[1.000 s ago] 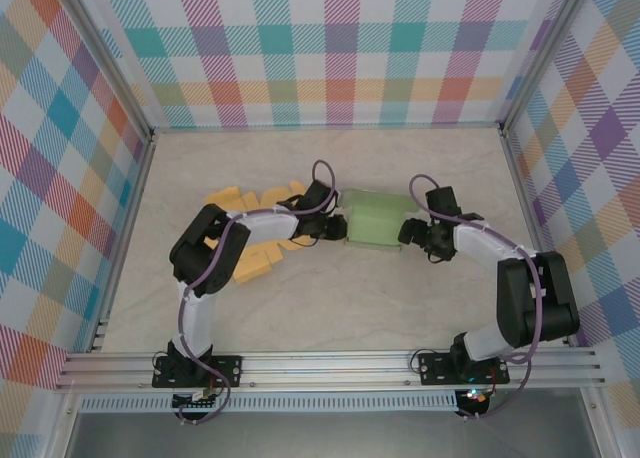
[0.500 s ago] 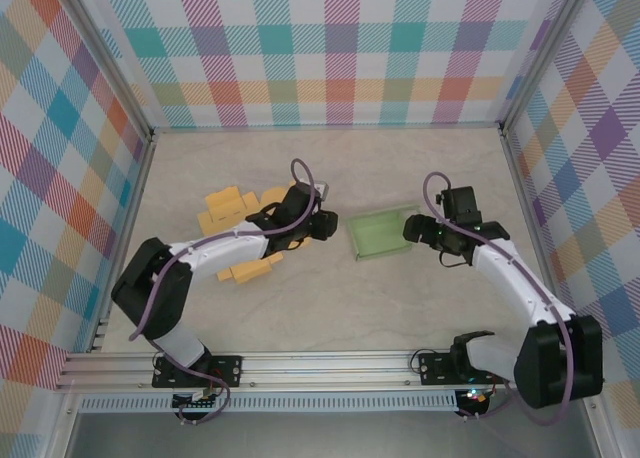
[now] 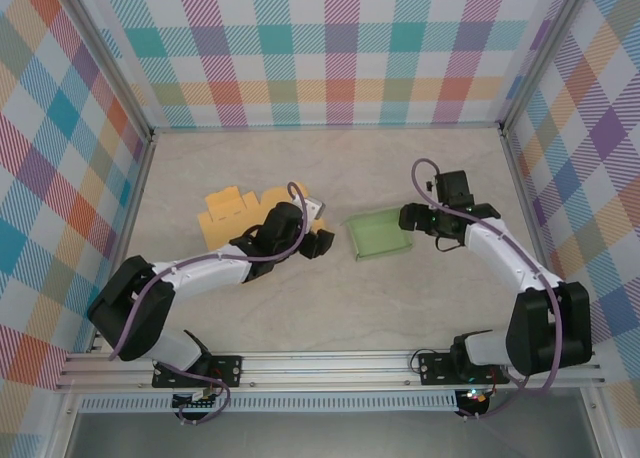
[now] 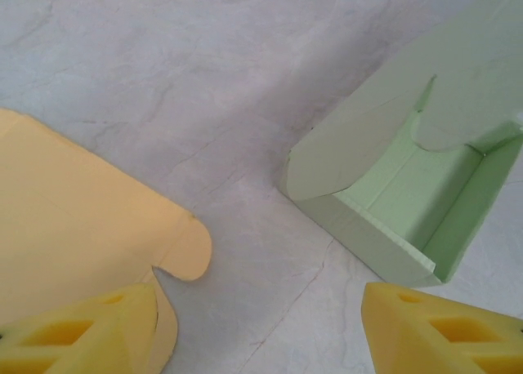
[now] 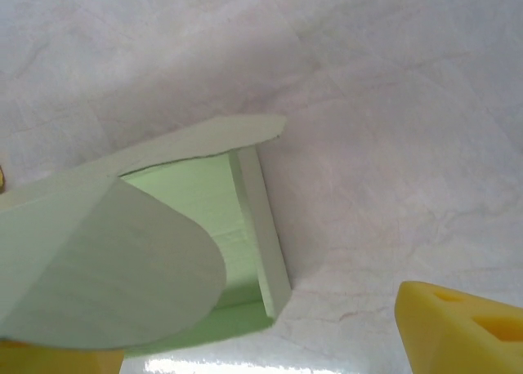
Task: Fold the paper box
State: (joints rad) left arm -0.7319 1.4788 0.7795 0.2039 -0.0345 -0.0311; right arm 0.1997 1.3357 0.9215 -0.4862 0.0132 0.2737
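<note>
Yellow sheet is laid flat by left gripper; green box is half-folded, flanked by right gripper; both jaws are spread wide.

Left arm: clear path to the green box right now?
Probably yes: the left gripper stands open facing the green box, bare table between them; the right gripper sits at its opposite side.

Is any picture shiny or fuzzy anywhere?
Right wrist view: white glare on the table below the green box, and the near yellow fingertip looks soft. Left wrist view: a faint shadow lies beside the box. Top view: even light, everything sharp.
</note>
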